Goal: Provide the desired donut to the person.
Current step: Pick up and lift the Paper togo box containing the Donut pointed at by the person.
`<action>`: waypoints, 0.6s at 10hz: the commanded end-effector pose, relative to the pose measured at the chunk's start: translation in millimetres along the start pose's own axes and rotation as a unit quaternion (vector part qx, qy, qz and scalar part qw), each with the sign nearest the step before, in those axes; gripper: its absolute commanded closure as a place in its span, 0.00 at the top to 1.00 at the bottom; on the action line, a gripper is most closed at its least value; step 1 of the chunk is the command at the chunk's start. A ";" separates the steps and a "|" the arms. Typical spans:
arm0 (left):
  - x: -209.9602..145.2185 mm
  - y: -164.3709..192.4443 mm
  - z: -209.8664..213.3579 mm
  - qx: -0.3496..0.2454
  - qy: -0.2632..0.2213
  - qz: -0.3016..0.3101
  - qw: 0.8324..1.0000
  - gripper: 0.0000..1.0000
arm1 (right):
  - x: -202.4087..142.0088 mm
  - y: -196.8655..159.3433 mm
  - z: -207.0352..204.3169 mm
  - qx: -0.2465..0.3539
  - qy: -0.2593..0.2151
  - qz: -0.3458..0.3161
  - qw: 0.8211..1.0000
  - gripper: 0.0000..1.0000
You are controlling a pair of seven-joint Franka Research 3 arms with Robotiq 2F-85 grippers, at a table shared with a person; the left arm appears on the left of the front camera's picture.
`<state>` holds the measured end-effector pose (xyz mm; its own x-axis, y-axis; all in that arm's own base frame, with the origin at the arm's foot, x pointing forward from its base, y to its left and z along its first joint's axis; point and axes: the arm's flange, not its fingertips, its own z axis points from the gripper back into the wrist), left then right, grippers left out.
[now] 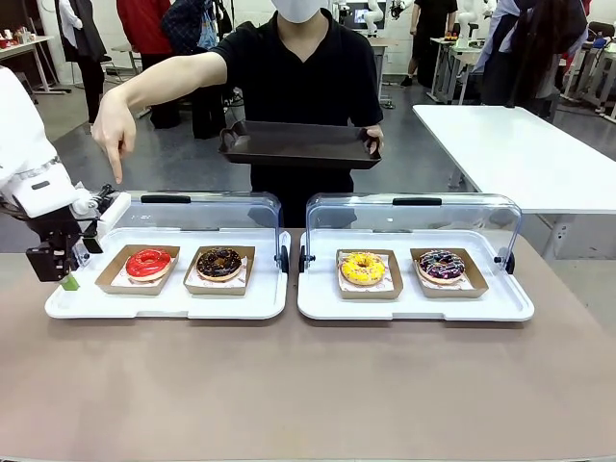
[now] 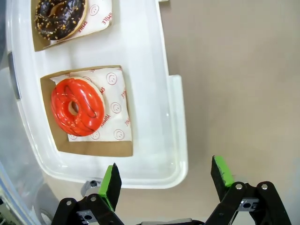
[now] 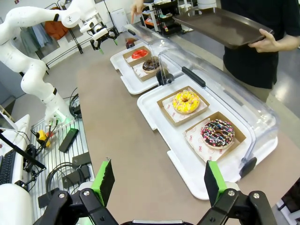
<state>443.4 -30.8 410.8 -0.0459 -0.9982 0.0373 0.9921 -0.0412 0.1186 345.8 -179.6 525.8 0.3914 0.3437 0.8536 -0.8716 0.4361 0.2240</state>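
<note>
1. We see the person (image 1: pixel 298 67) standing at the far side of the table (image 1: pixel 308 385), holding a dark serving tray (image 1: pixel 298 144) in one hand at waist height.
2. The person's other hand (image 1: pixel 114 130) is stretched out with its forefinger pointing straight down, above the far left end of the left white tray (image 1: pixel 168 300).
3. The donut nearest that finger is the red donut (image 1: pixel 147 263). It lies in a brown paper box at the left end of this tray, and a chocolate donut (image 1: pixel 219 262) sits in its own box just beside it.
4. The right white tray (image 1: pixel 414 306) carries a yellow donut (image 1: pixel 363 268) and a dark sprinkled donut (image 1: pixel 441 266), each in a box.
5. Both trays have their clear lids (image 1: pixel 414 217) raised at the back.
6. The left pincer (image 2: pixel 166 176) hangs released and empty over the near left corner of the left white tray. In its wrist view one finger is over the tray's rim and the other over bare table, with the red donut close ahead but untouched.
7. The right pincer (image 3: pixel 159 177) is also spread wide and holds nothing. It is above the table, apart from the right white tray.
</note>
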 end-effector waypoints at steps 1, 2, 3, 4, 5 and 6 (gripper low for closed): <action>-6.5 20.6 -14.6 0.012 -0.022 -0.014 1.000 1.00 | 0.9 -1.2 0.2 0.003 -0.011 0.003 1.000 1.00; -6.6 24.8 -23.2 0.013 -0.022 -0.016 1.000 1.00 | 0.9 -1.2 0.2 0.003 -0.011 0.003 1.000 1.00; -6.6 29.8 -32.7 0.006 -0.021 -0.019 1.000 1.00 | 0.9 -1.2 0.2 0.003 -0.011 0.003 1.000 1.00; -4.6 34.6 -43.1 -0.001 -0.017 -0.022 1.000 1.00 | 0.9 -1.2 0.2 0.003 -0.011 0.003 1.000 1.00; -3.5 37.3 -50.9 -0.006 -0.010 -0.024 1.000 1.00 | 0.9 -1.2 0.2 0.003 -0.011 0.003 1.000 1.00; -3.4 38.8 -58.0 -0.011 -0.007 -0.025 1.000 1.00 | 0.9 -1.2 0.2 0.003 -0.011 0.003 1.000 1.00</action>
<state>480.6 -35.3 360.1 -0.0735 -0.9962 0.0461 0.9933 -0.0690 0.0927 345.9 -179.5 525.8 0.3916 0.3440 0.8534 -0.8716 0.4359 0.2243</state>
